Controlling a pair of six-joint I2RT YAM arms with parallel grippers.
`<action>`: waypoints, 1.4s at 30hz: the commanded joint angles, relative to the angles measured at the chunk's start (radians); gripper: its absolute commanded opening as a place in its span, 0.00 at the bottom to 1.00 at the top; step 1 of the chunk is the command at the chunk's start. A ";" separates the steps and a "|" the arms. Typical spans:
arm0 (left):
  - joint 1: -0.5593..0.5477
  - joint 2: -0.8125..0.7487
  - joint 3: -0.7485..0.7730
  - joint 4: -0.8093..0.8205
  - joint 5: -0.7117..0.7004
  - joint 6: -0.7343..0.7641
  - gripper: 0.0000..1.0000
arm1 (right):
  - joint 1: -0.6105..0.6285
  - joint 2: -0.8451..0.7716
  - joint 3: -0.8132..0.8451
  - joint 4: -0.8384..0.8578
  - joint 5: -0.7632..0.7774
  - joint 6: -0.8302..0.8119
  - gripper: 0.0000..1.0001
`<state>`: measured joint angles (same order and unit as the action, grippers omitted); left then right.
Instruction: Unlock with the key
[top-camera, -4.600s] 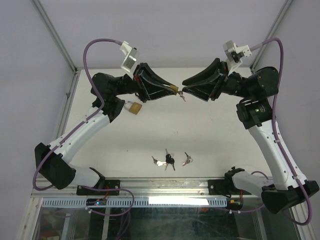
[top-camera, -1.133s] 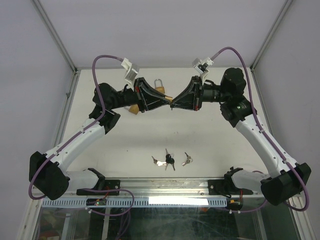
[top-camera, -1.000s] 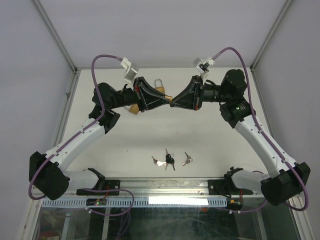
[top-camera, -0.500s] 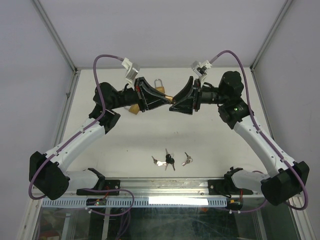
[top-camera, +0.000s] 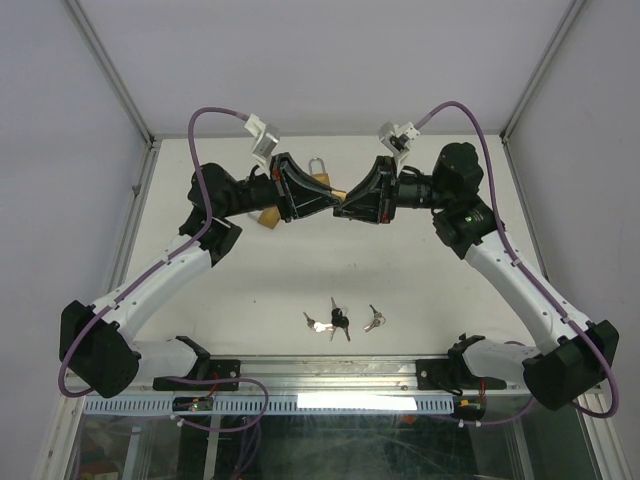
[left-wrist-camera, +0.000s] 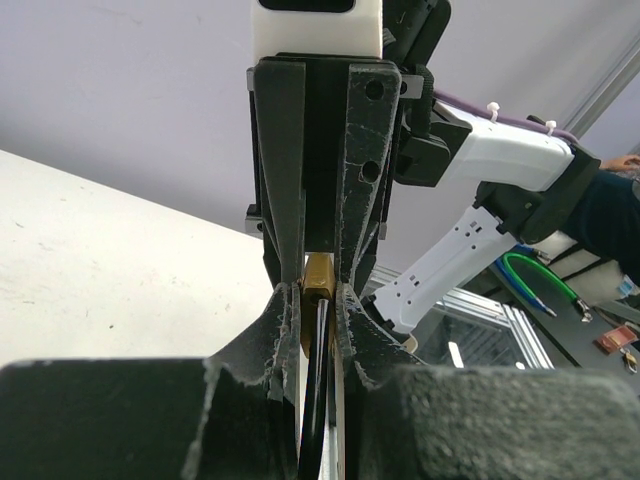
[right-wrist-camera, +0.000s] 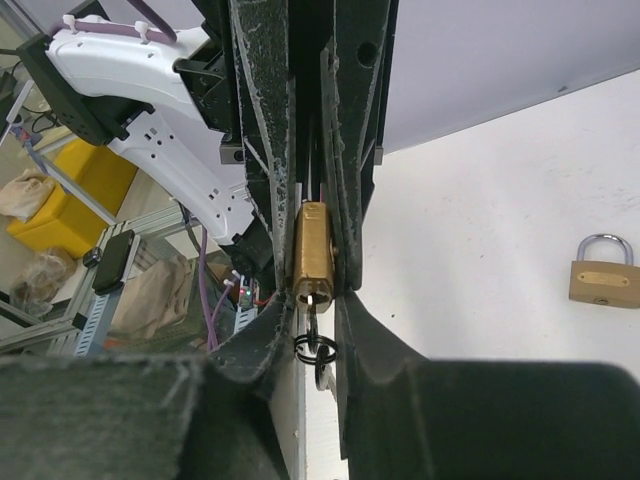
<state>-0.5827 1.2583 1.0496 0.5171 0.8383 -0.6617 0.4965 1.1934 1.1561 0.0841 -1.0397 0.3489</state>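
Note:
My left gripper (top-camera: 333, 202) is shut on a small brass padlock (top-camera: 339, 196), held in the air above the table. In the left wrist view the padlock (left-wrist-camera: 319, 275) sits pinched between my fingertips, its shackle edge-on towards the camera. My right gripper (top-camera: 348, 209) faces it tip to tip. In the right wrist view the padlock (right-wrist-camera: 312, 250) shows its keyhole end, and a thin key (right-wrist-camera: 316, 305) sticks out of it with key rings (right-wrist-camera: 315, 350) dangling. My right gripper (right-wrist-camera: 315, 312) straddles the key with table showing on the right of it.
A second brass padlock (top-camera: 317, 170) lies on the table behind the grippers and also shows in the right wrist view (right-wrist-camera: 603, 272). Three key bunches (top-camera: 335, 320) (top-camera: 374, 319) lie near the front edge. A tan object (top-camera: 268, 217) sits under the left arm.
The two grippers came together from apart, with the key already in the padlock. In the last second my right wrist rolled about the key's axis and shifted slightly left.

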 joint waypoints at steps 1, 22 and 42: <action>-0.009 -0.005 0.047 0.034 -0.003 -0.016 0.00 | 0.007 -0.003 0.058 0.055 0.022 -0.021 0.10; 0.051 -0.041 0.032 0.052 0.064 0.074 0.74 | -0.074 -0.023 -0.019 0.383 0.015 0.302 0.00; 0.205 -0.010 0.229 -0.383 0.299 0.403 0.68 | -0.066 -0.001 0.092 0.069 -0.008 0.136 0.00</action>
<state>-0.3733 1.2308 1.2217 0.1555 1.1103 -0.1955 0.4225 1.1969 1.1873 0.1638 -1.0332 0.5262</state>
